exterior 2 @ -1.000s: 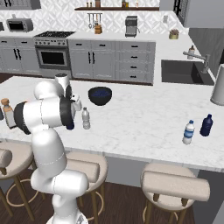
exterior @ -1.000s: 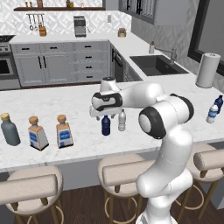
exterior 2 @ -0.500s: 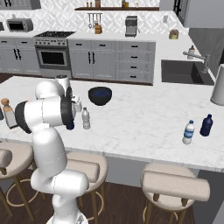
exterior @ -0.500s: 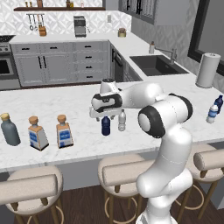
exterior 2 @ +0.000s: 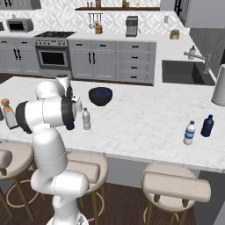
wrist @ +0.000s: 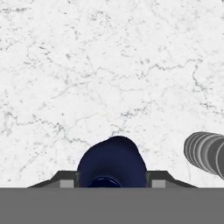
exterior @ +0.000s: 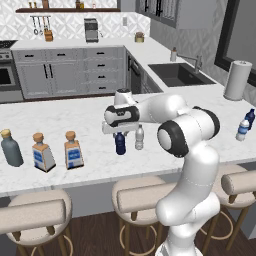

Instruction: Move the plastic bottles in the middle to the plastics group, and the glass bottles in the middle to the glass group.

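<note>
My gripper (exterior: 120,134) hangs straight down over the dark navy plastic bottle (exterior: 120,144) in the middle of the island. In the hand view the navy bottle (wrist: 111,162) sits between my fingertips (wrist: 65,183), which press on both its sides. The clear white-capped plastic bottle (exterior: 139,137) stands just to its right, its ribbed body at the hand view's edge. A square cork-stoppered glass bottle (exterior: 73,150) stands further left. The glass group, another square bottle (exterior: 42,152) and a rounded grey-blue one (exterior: 11,148), is at far left. The plastics group (exterior 2: 189,132) stands at far right.
A dark blue bowl (exterior 2: 100,96) sits behind the middle bottles. A paper towel roll (exterior: 237,80) and the sink (exterior: 175,74) are at the back right. Stools (exterior: 145,195) line the island's near edge. Bare marble (exterior 2: 145,114) lies between the middle and the plastics group.
The arm and all bottles stand where they were. The jaws have drawn in onto the navy bottle.
</note>
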{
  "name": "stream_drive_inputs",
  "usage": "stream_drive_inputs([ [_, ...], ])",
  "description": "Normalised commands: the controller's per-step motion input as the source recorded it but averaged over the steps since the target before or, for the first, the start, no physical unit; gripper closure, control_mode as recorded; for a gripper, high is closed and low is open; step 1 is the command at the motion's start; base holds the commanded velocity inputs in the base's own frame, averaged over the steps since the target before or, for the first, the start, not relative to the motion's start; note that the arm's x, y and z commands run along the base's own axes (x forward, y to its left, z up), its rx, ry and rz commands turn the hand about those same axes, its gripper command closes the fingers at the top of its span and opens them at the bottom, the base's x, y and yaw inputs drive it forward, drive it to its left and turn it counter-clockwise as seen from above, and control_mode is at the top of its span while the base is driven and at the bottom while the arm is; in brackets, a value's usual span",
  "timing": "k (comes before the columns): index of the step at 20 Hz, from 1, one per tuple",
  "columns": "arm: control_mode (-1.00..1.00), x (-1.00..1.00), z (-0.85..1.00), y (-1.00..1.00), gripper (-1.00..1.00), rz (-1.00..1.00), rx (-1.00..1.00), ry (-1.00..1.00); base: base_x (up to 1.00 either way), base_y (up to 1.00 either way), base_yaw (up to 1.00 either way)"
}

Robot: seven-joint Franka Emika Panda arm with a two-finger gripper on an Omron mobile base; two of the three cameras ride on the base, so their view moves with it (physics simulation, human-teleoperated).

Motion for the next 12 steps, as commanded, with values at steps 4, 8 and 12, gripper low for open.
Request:
stream_drive_inputs([
  [4,-1.0,0.0,0.0,0.0,1.0,0.0,0.0,0.0,0.0,0.0,0.0],
  [8,-1.0,-0.16,0.12,-0.02,1.0,0.0,0.0,-0.01,0.0,0.0,0.0],
  [12,-1.0,-0.63,0.42,-0.28,1.0,0.0,0.0,-0.07,0.0,0.0,0.0],
])
